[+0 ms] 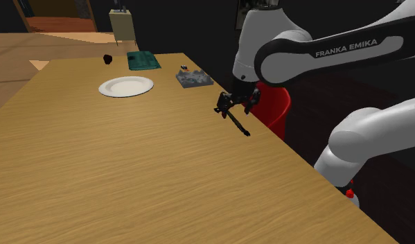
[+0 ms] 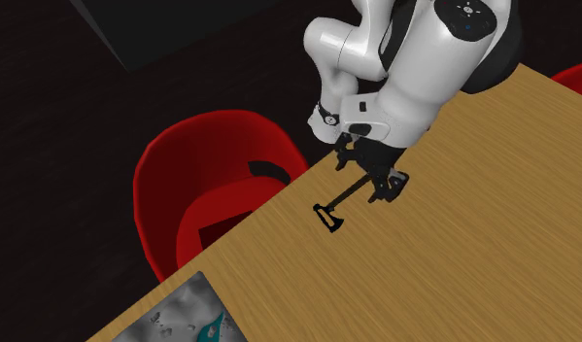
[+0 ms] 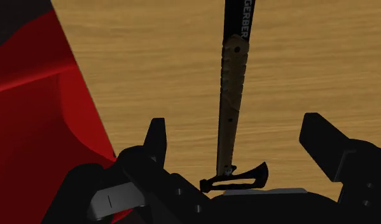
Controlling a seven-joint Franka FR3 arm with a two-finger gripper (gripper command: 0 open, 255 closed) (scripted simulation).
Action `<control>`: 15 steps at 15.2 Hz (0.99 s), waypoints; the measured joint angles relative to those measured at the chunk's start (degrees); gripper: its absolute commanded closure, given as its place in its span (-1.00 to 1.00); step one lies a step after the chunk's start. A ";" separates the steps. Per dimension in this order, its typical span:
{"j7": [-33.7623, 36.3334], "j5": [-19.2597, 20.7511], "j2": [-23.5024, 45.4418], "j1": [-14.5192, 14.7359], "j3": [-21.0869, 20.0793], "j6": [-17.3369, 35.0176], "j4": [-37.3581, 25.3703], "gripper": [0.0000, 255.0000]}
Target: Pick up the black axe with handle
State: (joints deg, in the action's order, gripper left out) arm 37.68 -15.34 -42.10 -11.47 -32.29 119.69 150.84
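Observation:
The black axe has a slim brownish handle with a black, lettered end. It lies on the wooden table close to the edge beside the red chair. My gripper hangs just over it, open, with one finger on each side of the handle and neither touching it. The axe head sits close under the palm. In the shoulder view the axe slants out from below the gripper. From the second exterior view, the axe pokes out from under the gripper.
A red chair stands tight against the table edge by the axe. Farther along the table are a white plate, a green flat object, a grey patterned object, a small black object and a beige box.

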 measured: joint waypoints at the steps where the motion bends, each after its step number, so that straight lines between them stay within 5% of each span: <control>1: 0.20 -0.19 0.36 0.01 -0.41 0.96 0.59 -1.00; 3: 0.28 -0.49 0.84 0.05 -0.92 2.66 1.82 -1.00; 4: 0.34 -0.52 1.02 0.02 -1.06 2.96 1.94 1.00; 15: 0.34 -0.46 0.87 -0.01 -0.93 2.82 1.39 1.00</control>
State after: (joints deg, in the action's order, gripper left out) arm 38.02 -15.80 -41.23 -11.48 -33.22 122.50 152.23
